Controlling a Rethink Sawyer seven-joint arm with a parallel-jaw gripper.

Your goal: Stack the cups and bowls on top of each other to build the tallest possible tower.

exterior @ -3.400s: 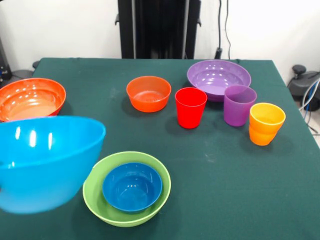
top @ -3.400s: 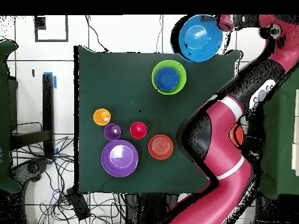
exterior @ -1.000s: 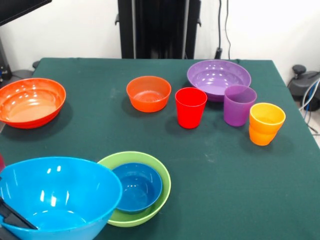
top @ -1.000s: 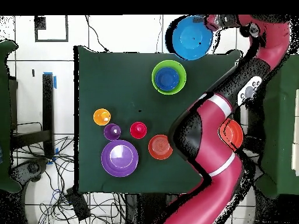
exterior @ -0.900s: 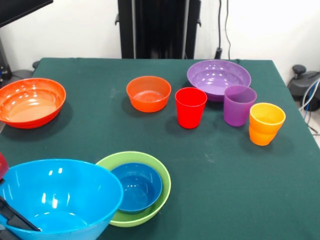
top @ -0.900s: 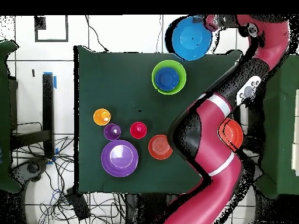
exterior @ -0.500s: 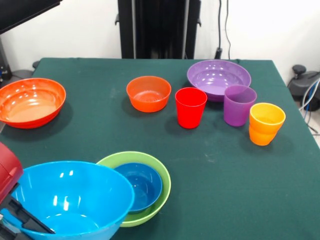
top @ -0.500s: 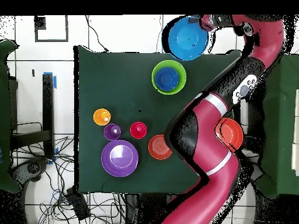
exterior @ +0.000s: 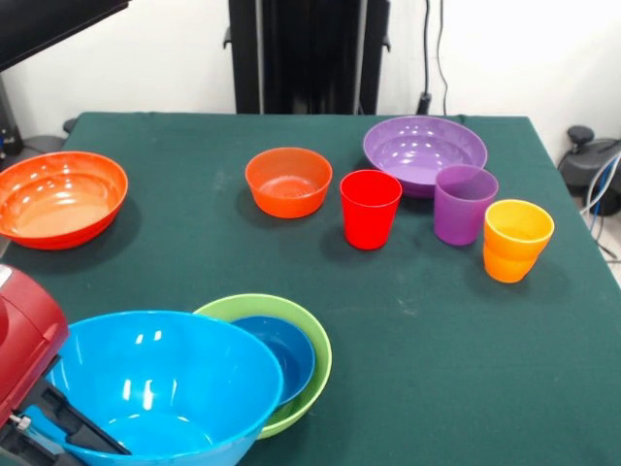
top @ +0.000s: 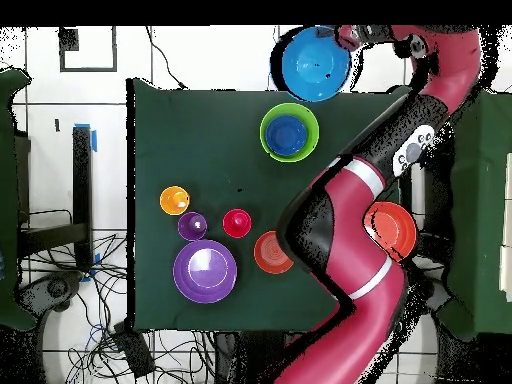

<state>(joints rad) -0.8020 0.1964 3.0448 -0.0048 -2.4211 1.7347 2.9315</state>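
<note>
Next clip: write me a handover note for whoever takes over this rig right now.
Claw: shut on the light blue bowl's rim, held at the table's edge beside the lime green bowl.
Done: dark blue bowl nested in the lime green one.
Loose: orange-red wide bowl, small orange bowl, purple bowl, red cup, purple cup, orange cup.
Left: place the light blue bowl, then stack everything else.

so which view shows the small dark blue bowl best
The overhead view: the small dark blue bowl shows whole, sitting inside the lime green bowl. In the front view the light blue bowl covers part of it.
</note>
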